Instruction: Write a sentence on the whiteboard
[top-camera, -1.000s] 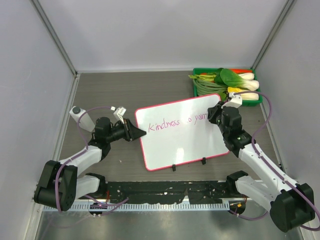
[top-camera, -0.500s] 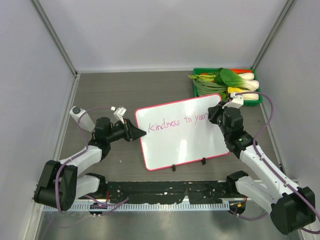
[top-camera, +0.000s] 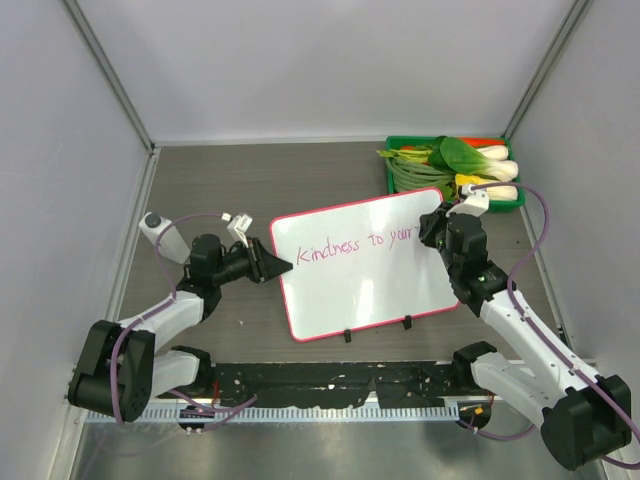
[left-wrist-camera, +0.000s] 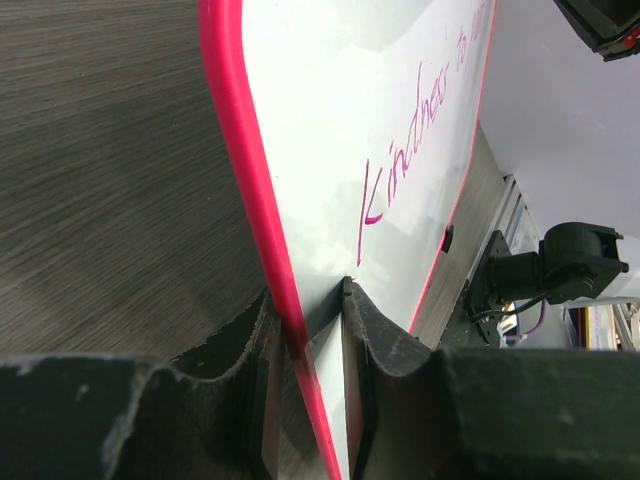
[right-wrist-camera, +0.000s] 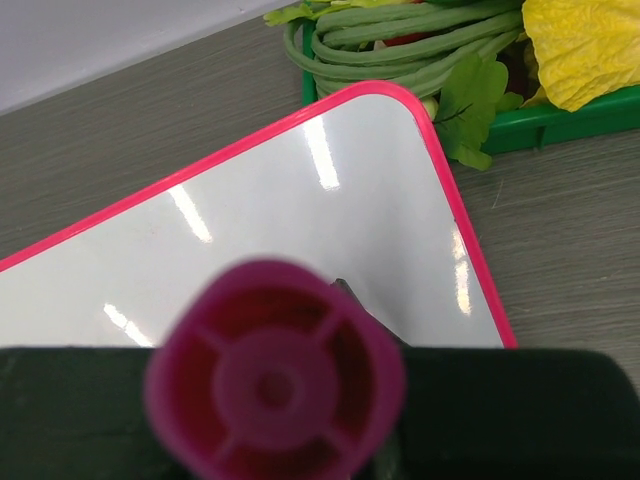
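Glossy white pink-framed whiteboard lies mid-counter, left fingers clamped on its 9 o'clock edge. Right fingers grip magenta marker at 2 o'clock. Pink cursive sentence reads "Kindness to your", likely unfinished.

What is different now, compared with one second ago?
The right gripper, holding the pink marker, has edged slightly to the right along the whiteboard, and the sentence seems a little longer at its right end. The left gripper stays clamped on the board's left edge. The board and the green tray have not moved.
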